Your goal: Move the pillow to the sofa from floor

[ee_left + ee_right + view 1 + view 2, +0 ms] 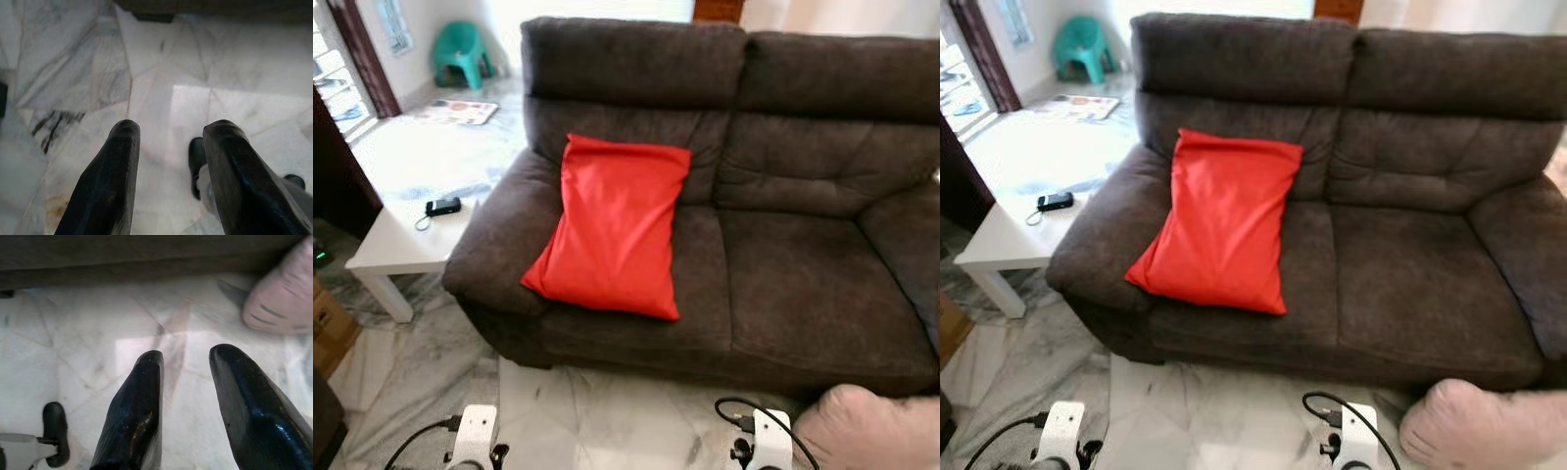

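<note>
A red pillow point(612, 227) sits on the dark brown sofa point(803, 264), leaning tilted against the backrest on the left seat, close by that armrest. Down on the marble floor point(587, 416), at the sofa's front right corner, lies a pale pink pillow point(871, 431), touching the sofa's base (I can make out just part of it at the edge of the head views). Both arms hang low in front of the sofa. The left tool point(171, 166) points at bare marble with its two black fingers point(105, 186) spread apart and nothing between them. The right tool point(188, 396) is likewise parted and empty above the floor, with the pink pillow point(281, 296) near it, beyond its fingertips. Beside the sofa's left arm stands a white table point(406, 240) with a small black device point(442, 206) on top. Farther back, a teal plastic chair point(462, 51) stands by the wall.
</note>
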Tool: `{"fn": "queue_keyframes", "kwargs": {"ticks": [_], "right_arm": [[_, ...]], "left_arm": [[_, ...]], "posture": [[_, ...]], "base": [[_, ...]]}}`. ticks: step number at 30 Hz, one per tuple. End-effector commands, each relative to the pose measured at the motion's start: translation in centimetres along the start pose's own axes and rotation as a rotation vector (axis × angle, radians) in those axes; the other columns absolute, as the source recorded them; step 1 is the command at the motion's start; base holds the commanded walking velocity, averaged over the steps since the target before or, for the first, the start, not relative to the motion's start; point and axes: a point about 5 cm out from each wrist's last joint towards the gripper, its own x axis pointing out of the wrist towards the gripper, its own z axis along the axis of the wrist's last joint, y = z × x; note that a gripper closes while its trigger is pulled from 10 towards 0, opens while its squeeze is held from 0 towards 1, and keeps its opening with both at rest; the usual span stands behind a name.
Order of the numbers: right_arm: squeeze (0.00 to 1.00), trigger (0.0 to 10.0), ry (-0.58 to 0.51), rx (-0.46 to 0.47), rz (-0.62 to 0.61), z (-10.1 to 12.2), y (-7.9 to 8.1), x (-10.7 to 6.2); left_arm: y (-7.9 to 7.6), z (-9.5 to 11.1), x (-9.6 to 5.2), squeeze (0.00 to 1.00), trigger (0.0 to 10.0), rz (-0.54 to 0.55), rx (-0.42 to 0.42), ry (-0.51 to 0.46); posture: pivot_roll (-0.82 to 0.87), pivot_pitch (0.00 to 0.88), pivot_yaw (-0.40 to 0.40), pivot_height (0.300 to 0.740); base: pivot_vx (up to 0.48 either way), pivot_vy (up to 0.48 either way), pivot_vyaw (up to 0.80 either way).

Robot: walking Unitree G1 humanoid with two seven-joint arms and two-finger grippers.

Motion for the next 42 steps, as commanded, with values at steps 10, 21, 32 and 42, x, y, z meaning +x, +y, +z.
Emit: {"fn": "queue_keyframes", "kwargs": {"ticks": [10, 21, 32, 42], "right_arm": [[0.0, 10.0, 0.013, 0.008, -0.021, -0.2, -1.5, -0.1], [0.0, 10.0, 0.043, 0.041, -0.087, -1.2, -4.7, -0.5], [0.0, 10.0, 0.055, 0.042, -0.061, -1.2, -2.9, -0.4], [0.0, 10.0, 0.05, 0.038, -0.038, -0.8, -1.2, -0.1]], "left_arm": [[-0.3, -0.2, 0.0, 0.0, 10.0, -0.025, 0.074, 0.023], [-2.7, 1.2, 0.4, 0.0, 10.0, -0.081, 0.12, -0.003], [-3.4, 1.5, 0.5, 0.0, 10.0, -0.068, 0.033, -0.023], [-2.1, 2.1, 0.5, 0.0, 10.0, -0.03, 0.029, -0.044]], "posture": [[0.02, 0.0, -0.04, 0.74], [-0.03, 0.0, -0.013, 0.74], [-0.01, 0.0, -0.058, 0.74], [-0.01, 0.0, -0.052, 0.74]], "base": [[0.0, 0.0, 0.0], [0.0, 0.0, 0.0], [0.0, 0.0, 0.0], [0.0, 0.0, 0.0]]}}
